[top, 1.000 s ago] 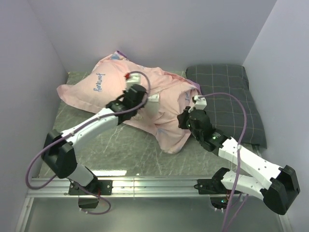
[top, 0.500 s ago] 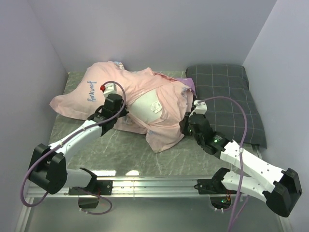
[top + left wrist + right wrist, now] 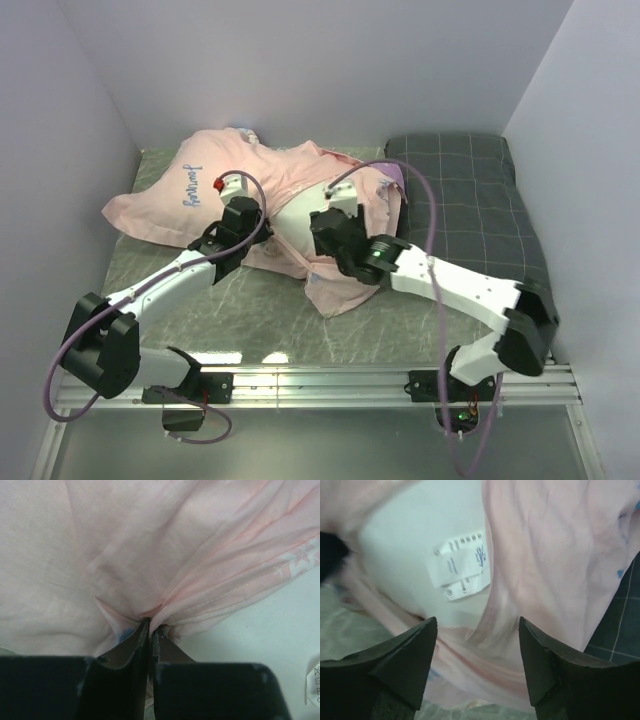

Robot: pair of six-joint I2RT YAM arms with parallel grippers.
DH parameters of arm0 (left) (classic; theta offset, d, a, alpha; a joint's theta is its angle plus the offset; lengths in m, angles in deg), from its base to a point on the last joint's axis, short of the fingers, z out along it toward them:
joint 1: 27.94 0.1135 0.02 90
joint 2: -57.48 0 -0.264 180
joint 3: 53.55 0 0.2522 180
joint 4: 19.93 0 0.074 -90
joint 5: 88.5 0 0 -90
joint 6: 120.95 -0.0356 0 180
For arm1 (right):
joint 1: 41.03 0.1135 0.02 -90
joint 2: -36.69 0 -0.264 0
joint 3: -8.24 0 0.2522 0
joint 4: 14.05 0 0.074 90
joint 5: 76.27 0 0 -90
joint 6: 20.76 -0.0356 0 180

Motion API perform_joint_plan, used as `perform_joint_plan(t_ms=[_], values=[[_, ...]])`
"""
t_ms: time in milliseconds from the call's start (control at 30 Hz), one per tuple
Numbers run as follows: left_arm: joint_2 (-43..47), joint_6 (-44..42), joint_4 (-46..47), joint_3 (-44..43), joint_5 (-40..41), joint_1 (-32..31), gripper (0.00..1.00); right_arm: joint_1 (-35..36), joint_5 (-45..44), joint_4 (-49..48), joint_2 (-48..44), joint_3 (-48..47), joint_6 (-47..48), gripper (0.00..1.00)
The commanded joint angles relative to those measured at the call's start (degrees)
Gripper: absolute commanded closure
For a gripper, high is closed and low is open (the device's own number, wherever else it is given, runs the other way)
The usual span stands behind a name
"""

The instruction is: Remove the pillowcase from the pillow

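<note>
The pink pillowcase (image 3: pixel 190 190), with blue script, lies bunched across the back left of the table. The white pillow (image 3: pixel 297 213) shows through the case's mouth at the middle, with a white label (image 3: pixel 462 565) on it. My left gripper (image 3: pixel 258 230) is shut on a gathered fold of the pillowcase (image 3: pixel 150 580) beside the bare pillow (image 3: pixel 265 630). My right gripper (image 3: pixel 322 238) hovers open over the mouth's hem (image 3: pixel 492 615), with pillow (image 3: pixel 410 545) to its left and pillowcase (image 3: pixel 545 555) to its right. Nothing is between its fingers.
A dark grey checked pillow (image 3: pixel 470 200) lies at the back right, touching the pink fabric. Pale walls close in on the left, back and right. A metal rail (image 3: pixel 320 380) runs along the near edge. Grey marbled tabletop (image 3: pixel 260 310) shows in front.
My right gripper has let go of the fabric, opened wide and swung left over the exposed pillow. The left gripper pulled the case leftward and keeps its pinch.
</note>
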Motion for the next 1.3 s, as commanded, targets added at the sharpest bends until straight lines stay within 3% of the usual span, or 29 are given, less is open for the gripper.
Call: perform_joint_plan(t_ms=[0,67,100,267,400,500,733,900,1100,1267], values=[[-0.8,0.4,-1.3,-1.0,-0.8,0.9,0.89,-1.1,-6.1,6.6,4.5,-1.3,0.2,0.40],[-0.6,0.6,-0.6,-0.6,-3.3,3.7,0.90,-1.7,-7.0,7.3,3.3,1.1,-0.8,0.58],[-0.4,0.7,-0.4,-0.4,-4.0,4.7,0.91,-2.1,-7.8,7.1,2.1,2.5,-1.8,0.71],[-0.3,0.4,-0.9,0.0,-4.7,9.3,0.92,-4.8,-6.3,5.7,-11.0,14.3,-4.6,0.80],[0.6,0.7,-0.6,0.9,-7.0,12.8,0.93,-9.1,0.2,-0.4,-19.3,23.7,-6.6,0.92],[1.9,1.3,-0.6,1.5,-9.0,15.7,0.93,-14.5,10.5,-5.2,-22.2,29.3,-8.7,1.00],[3.4,1.7,1.7,1.9,-17.4,15.6,0.89,-15.1,25.1,-25.6,-11.3,37.7,-14.9,1.00],[5.8,-2.8,-2.0,-0.4,-14.7,9.9,0.69,-14.0,29.3,-38.5,-12.7,42.2,-16.1,1.00],[7.6,-7.4,-8.4,-6.0,-8.3,2.2,0.45,-12.1,27.5,-39.4,-17.4,42.7,-14.7,1.00],[9.0,-9.1,-10.5,-9.3,-6.6,-1.9,0.33,-11.5,26.5,-38.2,-19.0,42.0,-13.8,1.00]])
